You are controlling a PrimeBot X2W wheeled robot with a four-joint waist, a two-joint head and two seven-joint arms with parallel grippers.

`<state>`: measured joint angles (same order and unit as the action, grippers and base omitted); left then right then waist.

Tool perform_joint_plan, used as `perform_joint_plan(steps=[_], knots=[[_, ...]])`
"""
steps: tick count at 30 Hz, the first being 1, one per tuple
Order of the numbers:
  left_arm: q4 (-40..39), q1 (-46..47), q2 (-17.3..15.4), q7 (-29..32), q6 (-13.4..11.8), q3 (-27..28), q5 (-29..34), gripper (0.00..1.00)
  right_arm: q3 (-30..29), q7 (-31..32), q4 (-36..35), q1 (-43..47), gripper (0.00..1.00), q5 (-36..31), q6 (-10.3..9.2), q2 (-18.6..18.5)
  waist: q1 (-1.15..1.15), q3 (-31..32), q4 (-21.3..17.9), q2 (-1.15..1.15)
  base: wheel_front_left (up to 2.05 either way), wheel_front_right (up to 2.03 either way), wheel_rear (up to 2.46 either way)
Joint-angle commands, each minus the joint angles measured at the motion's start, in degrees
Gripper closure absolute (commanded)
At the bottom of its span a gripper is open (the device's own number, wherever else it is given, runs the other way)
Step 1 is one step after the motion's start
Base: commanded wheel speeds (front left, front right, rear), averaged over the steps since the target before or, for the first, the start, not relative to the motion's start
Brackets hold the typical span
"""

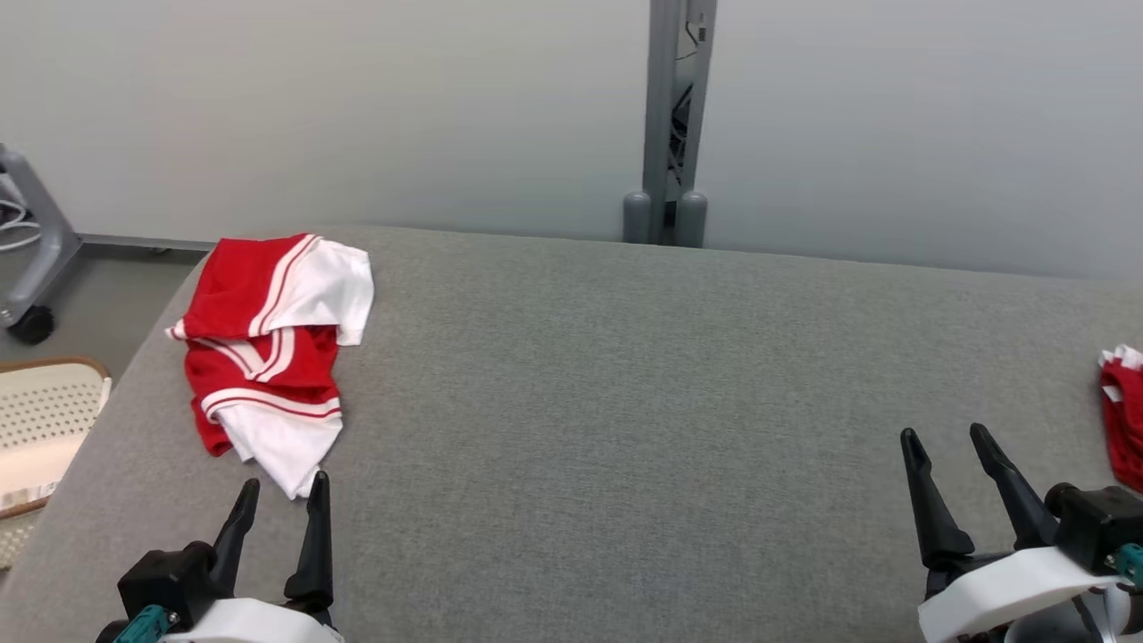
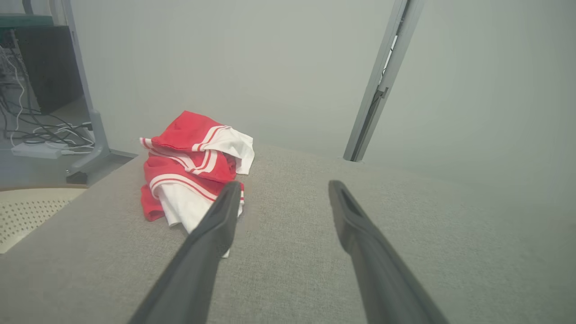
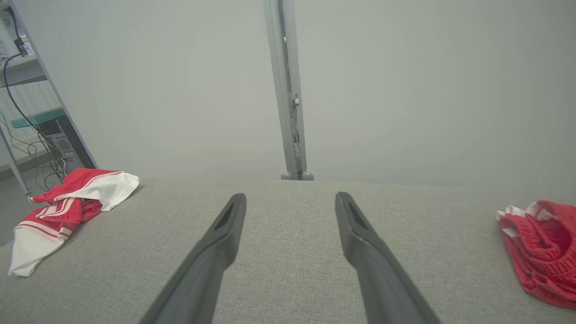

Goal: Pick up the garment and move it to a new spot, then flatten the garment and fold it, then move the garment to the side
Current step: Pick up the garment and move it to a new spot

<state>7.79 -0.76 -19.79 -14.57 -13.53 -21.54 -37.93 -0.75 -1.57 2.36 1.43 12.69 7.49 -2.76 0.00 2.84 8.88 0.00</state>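
A crumpled red garment with white panels and stripes [image 1: 268,348] lies near the far left corner of the grey padded table [image 1: 625,402]. My left gripper [image 1: 284,487] stands open just in front of its white lower corner, with nothing between the fingers. In the left wrist view the garment [image 2: 189,175] sits ahead and left of the open left gripper [image 2: 284,185]. A second red and white garment [image 1: 1127,411] lies bunched at the table's right edge. My right gripper [image 1: 944,438] is open and empty a little to its left. The right wrist view shows both garments [image 3: 67,202] [image 3: 540,243] either side of the open right gripper [image 3: 290,196].
A cream perforated basket [image 1: 45,411] stands on the floor off the table's left edge. A grey wheeled stand [image 1: 36,259] is behind it. A grey post [image 1: 670,116] rises against the wall at the table's far edge. Cables [image 2: 40,130] lie on the floor at left.
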Motion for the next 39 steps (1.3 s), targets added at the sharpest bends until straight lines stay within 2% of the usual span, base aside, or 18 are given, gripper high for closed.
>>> perform_joint_plan(steps=[1, 9, 14, 19, 28, 32, 39], knots=[[-0.4, -0.1, -0.6, 0.2, -0.3, 0.2, 0.3, 0.00, -0.4, -0.5, -0.3, 0.4, 0.00, -0.1, 0.01, -0.3, 0.00, 0.2, 3.2, 0.00, 0.00, 0.00, 0.00], [-2.5, -0.8, -2.0, 0.6, -1.3, 0.6, 0.8, 0.00, -1.2, -1.0, -0.3, -0.1, 0.00, 0.5, 0.01, -0.3, 0.00, 0.1, 12.4, 0.00, 0.00, 0.00, 0.00], [-4.0, -1.3, -2.4, 0.9, -1.9, 0.8, 0.8, 0.00, -0.9, -1.0, -0.2, -0.2, 0.00, 1.0, 0.01, -0.3, 0.00, 0.1, 16.0, 0.00, 0.00, 0.00, 0.00], [-5.3, -1.8, -2.9, 1.3, -2.4, 0.9, 0.7, 0.00, -1.2, -1.1, -0.4, -0.6, 0.00, 0.9, 0.01, -0.3, 0.00, -0.2, 18.0, 0.00, 0.00, 0.00, 0.00], [-7.6, 0.4, -3.4, 2.3, -2.2, 1.9, -0.6, 0.00, -1.3, -0.7, -0.8, -0.9, 0.00, 0.8, 0.01, -0.3, 0.00, -1.1, 17.7, 0.00, 0.00, 0.00, 0.00], [-7.9, 5.0, -5.4, 4.4, -1.5, 2.6, 0.0, 0.00, -1.8, -0.5, -1.2, -1.5, 0.00, 0.2, 0.01, -0.3, 0.00, -2.2, 16.2, 0.00, 0.00, 0.00, 0.00], [-4.4, 20.1, -11.9, 12.2, 2.4, 3.5, 1.0, 0.00, -1.9, 0.7, -4.0, -4.2, 0.00, -1.7, 0.01, -0.3, 0.00, -6.4, 11.2, 0.00, 0.00, 0.00, 0.00]])
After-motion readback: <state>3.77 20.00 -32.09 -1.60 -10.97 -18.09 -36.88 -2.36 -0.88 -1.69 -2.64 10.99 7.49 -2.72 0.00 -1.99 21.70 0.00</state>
